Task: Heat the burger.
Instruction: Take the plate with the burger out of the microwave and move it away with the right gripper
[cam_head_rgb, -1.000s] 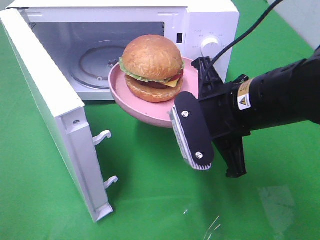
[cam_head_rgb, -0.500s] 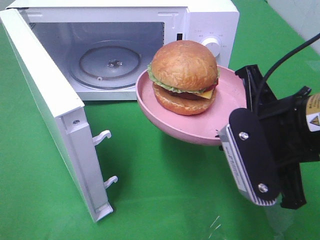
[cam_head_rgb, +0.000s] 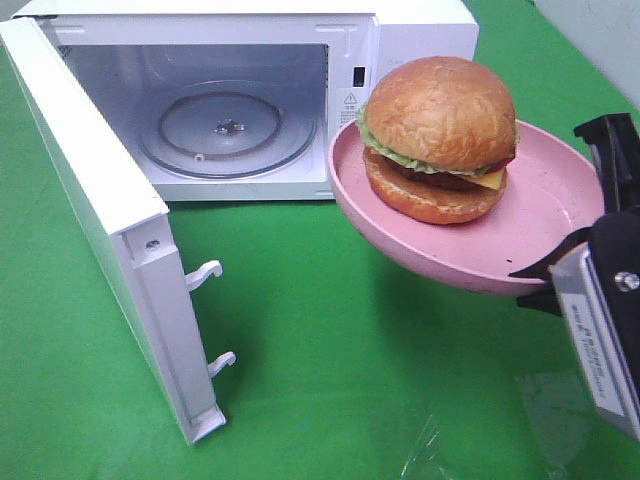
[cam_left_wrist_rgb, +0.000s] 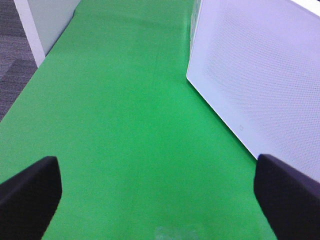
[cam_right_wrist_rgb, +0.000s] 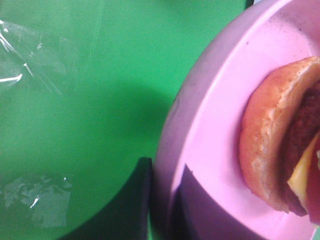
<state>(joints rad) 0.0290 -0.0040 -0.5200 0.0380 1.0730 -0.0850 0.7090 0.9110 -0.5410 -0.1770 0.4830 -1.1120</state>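
The burger (cam_head_rgb: 440, 135) sits on a pink plate (cam_head_rgb: 545, 235) that is held in the air in front of the white microwave (cam_head_rgb: 240, 95), to the control-panel side of its open cavity. The right gripper (cam_head_rgb: 575, 275) has its jaws closed nearly together on the plate's rim, on the edge farthest from the microwave. The microwave door (cam_head_rgb: 100, 225) stands wide open and the glass turntable (cam_head_rgb: 225, 135) inside is bare.

The burger looks soft and stacked loose, with bun, lettuce, cheese and filling merely resting on each other, so squeezing it directly would likely crush it or shift its layers. The stiff plate is the better handhold. Held only at one edge, the plate appears tilted, and the burger could probably slide on the smooth surface if tipped further.

The left gripper (cam_left_wrist_rgb: 155, 200) hangs over the green cloth (cam_left_wrist_rgb: 120, 125) beside the microwave door, jaws spread wide and holding nothing.
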